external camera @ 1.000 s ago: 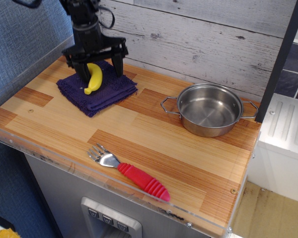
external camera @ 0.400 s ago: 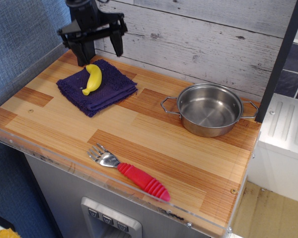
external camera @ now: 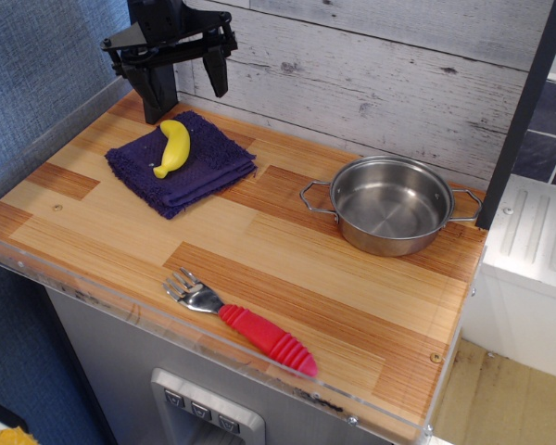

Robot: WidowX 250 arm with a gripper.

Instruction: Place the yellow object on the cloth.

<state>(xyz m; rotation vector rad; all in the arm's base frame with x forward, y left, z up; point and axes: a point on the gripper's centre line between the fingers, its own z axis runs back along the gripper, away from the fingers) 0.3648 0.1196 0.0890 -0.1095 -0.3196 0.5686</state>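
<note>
Even, fairly bright light falls from above, leaving only soft, short shadows. The steel pan (external camera: 389,204) shows mild glare; focus is slightly soft throughout.

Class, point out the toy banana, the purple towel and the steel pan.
toy banana (external camera: 174,146), only camera view, middle of its curved body.
purple towel (external camera: 204,176), same view, bare right part.
steel pan (external camera: 389,243), same view, front outer wall.

Yellow object (external camera: 173,147), purple-blue cloth (external camera: 183,168), red-handled fork (external camera: 243,324).
</note>
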